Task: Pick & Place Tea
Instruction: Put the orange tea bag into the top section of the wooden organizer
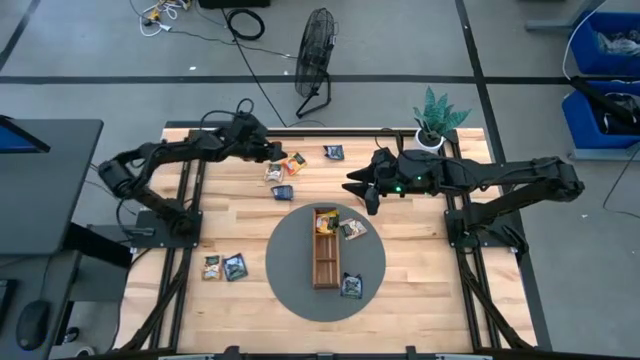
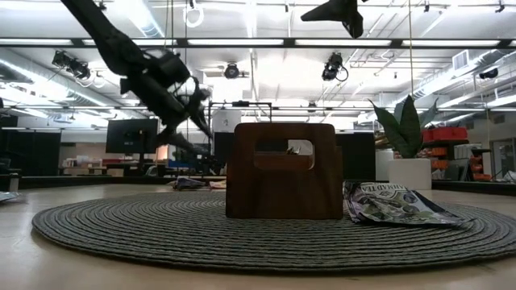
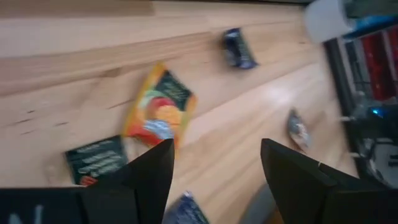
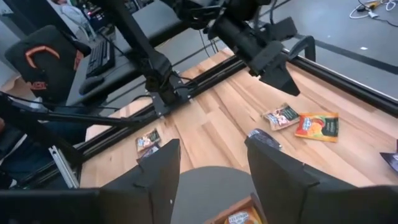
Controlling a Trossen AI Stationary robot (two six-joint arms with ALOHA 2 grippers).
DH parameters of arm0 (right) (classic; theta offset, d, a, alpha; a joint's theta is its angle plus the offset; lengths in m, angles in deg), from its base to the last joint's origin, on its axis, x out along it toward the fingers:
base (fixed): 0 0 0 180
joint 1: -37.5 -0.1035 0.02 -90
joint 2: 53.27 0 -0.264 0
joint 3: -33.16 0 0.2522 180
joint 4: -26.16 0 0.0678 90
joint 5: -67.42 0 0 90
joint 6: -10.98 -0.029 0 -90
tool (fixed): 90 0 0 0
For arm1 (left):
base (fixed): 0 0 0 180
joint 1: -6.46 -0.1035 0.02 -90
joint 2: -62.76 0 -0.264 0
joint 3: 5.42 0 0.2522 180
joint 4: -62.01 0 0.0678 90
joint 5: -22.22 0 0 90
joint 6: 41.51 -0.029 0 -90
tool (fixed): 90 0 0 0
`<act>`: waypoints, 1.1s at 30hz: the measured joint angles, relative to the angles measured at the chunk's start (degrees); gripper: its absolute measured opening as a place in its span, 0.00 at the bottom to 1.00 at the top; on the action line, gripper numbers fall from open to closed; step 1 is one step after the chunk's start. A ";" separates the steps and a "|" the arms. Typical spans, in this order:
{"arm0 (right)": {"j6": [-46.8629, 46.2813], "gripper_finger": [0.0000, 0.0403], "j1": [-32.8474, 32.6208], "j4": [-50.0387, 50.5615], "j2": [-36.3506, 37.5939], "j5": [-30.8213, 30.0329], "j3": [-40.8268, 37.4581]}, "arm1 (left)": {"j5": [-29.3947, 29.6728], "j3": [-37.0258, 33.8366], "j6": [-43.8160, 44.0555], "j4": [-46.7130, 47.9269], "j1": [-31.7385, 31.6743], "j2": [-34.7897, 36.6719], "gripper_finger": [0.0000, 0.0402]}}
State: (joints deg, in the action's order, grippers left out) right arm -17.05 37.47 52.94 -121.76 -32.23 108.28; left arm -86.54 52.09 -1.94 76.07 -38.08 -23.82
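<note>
Several small tea sachets lie flat on the wooden table. My left gripper [image 1: 279, 153] [image 3: 216, 146] is open and hovers near the far edge, just left of an orange sachet [image 1: 295, 162] [image 3: 158, 113], a tan-green one [image 1: 273, 173] and a blue one [image 1: 283, 191]. My right gripper [image 1: 351, 186] [image 4: 211, 143] is open and raised in the air just beyond the far end of the wooden tray [image 1: 325, 247] [image 2: 282, 171]. The tray holds a sachet [image 1: 326, 220] at that far end. Two more sachets [image 1: 353, 229] [image 1: 351, 286] lie on the mat beside the tray.
The tray stands on a round grey woven mat [image 1: 290, 280]. A dark blue sachet [image 1: 333, 152] lies by the far edge, and two sachets [image 1: 223, 267] lie near the left. A potted plant [image 1: 433, 122] stands at the far right corner. Black frame rails [image 1: 185, 215] run along both sides.
</note>
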 joint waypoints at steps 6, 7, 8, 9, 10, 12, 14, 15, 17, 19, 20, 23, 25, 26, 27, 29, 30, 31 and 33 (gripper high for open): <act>0.00 0.48 0.00 0.00 0.00 0.01 0.00 | -0.50 2.39 0.26 0.16 -1.68 -6.00 0.61; 0.00 0.48 0.00 0.00 0.00 0.00 0.00 | -0.50 3.00 0.26 0.25 -1.73 -6.92 0.61; 0.00 0.48 0.00 0.00 0.00 0.02 0.00 | -0.57 3.69 0.29 0.26 -1.89 -7.90 0.61; 0.00 0.48 0.00 0.01 0.00 0.00 0.00 | -0.65 4.35 0.29 0.23 -1.96 -8.93 0.61; 0.00 0.48 0.00 0.00 -0.01 0.00 0.00 | -0.91 4.99 0.26 0.23 -2.02 -10.04 0.61; 0.02 0.48 0.00 0.02 0.00 0.00 0.00 | -2.09 6.52 0.29 0.92 -2.29 -12.39 0.61; 0.04 0.48 0.00 0.04 -0.02 0.00 0.00 | -2.98 8.38 0.20 1.89 -2.31 -14.70 0.61; 0.07 0.48 0.00 0.07 -0.02 0.00 0.00 | -2.99 9.20 0.12 2.73 -2.41 -15.49 0.61; 0.09 0.48 0.00 0.25 -0.02 0.00 0.00 | -3.21 10.54 -0.21 3.88 -2.54 -16.87 0.61; 0.20 0.48 0.00 0.54 -0.02 0.00 0.00 | -3.34 11.49 -0.43 4.13 -2.55 -17.71 0.61; 0.20 0.48 0.00 0.63 -0.02 0.00 0.00 | -3.33 11.87 -0.71 4.54 -2.63 -17.90 0.61; 0.22 0.48 0.00 0.87 -0.02 -0.02 0.00 | -2.08 12.30 -1.00 7.39 -2.92 -18.31 0.61; 0.39 0.48 0.04 0.90 -0.02 -0.14 0.00 | -1.65 12.28 -1.21 9.50 -3.26 -18.43 0.60; 0.49 0.48 0.04 0.91 -0.02 -0.46 0.00 | -1.62 12.28 -2.00 10.41 -3.29 -18.45 0.59; 0.54 0.48 0.07 0.94 -0.02 -0.48 0.00 | -1.48 12.28 -2.84 11.00 -3.28 -18.61 0.59; 0.89 0.48 0.34 1.19 -0.02 -0.46 0.00 | -1.98 12.26 -3.34 11.69 -3.29 -19.18 0.58; 0.92 0.48 0.45 1.22 -0.04 -0.48 0.00 | -2.67 12.28 -3.45 11.41 -3.29 -19.18 0.58; 0.93 0.48 0.61 1.22 -0.04 -0.46 0.00 | -3.14 12.26 -3.68 10.95 -3.23 -19.20 0.58; 0.92 0.48 0.97 1.36 -0.04 -0.46 0.00 | -3.10 12.26 -4.06 10.27 -2.81 -19.27 0.58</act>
State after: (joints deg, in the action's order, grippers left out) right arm -16.14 38.44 54.30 -121.80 -32.69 108.28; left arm -89.65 64.35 -6.00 86.34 -40.89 -43.08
